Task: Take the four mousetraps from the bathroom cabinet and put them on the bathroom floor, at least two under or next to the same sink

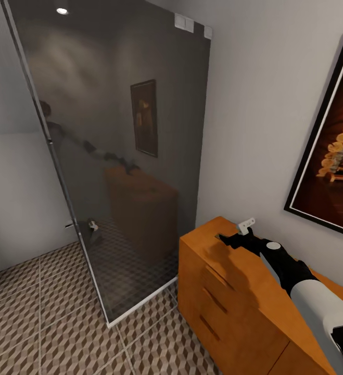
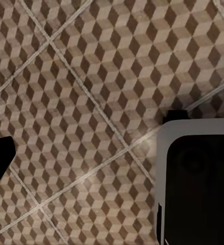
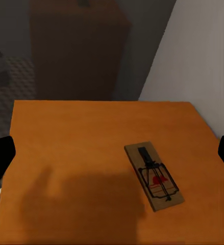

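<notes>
Trap still on the cabinet top, nothing on the floor that I can see.

From the right wrist camera I see one mousetrap (image 3: 153,175) lying flat on the cabinet (image 1: 228,302), toward the wall-side edge and not in my grip; the right gripper (image 1: 237,239) hovers over the far end of the top with its jaws spread wide. I judge the task barely started; no other traps show. Wall and picture frame (image 1: 317,140) crowd the right, a glass panel (image 1: 114,156) stands left of the cabinet. The left gripper (image 2: 76,168) hangs over bare patterned floor (image 2: 91,76); I cannot tell its jaw state.
</notes>
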Motion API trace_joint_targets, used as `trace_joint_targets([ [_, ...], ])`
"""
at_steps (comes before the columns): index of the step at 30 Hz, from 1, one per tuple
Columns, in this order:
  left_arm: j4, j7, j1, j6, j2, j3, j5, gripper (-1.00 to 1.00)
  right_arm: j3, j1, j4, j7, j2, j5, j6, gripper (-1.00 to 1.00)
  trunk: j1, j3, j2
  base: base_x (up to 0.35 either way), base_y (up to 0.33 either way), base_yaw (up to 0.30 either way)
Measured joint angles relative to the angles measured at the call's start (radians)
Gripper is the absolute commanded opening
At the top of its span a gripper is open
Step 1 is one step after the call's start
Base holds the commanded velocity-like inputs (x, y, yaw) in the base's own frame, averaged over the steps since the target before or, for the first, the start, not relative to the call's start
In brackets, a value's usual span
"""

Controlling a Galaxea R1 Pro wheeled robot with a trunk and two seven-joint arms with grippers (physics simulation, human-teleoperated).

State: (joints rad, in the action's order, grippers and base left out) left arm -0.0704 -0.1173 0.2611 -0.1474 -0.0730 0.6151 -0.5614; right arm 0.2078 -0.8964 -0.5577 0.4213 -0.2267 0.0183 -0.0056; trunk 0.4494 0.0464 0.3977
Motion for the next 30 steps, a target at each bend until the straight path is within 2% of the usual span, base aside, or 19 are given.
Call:
trace_joint_targets([
  [15, 0.000, 0.000, 0.000, 0.000, 0.000, 0.000, 0.000, 1.00, -0.001, 0.000, 0.029, 0.078, -0.001, 0.003, 0.000, 1.00, 0.000, 0.000, 0.000, 0.000, -0.017, 0.000],
  [30, -0.001, 0.000, 0.000, 0.000, -0.001, 0.000, -0.001, 1.00, -0.001, 0.000, 0.032, 0.086, 0.000, 0.001, 0.000, 1.00, 0.000, 0.000, 0.000, 0.056, 0.000, 0.000],
])
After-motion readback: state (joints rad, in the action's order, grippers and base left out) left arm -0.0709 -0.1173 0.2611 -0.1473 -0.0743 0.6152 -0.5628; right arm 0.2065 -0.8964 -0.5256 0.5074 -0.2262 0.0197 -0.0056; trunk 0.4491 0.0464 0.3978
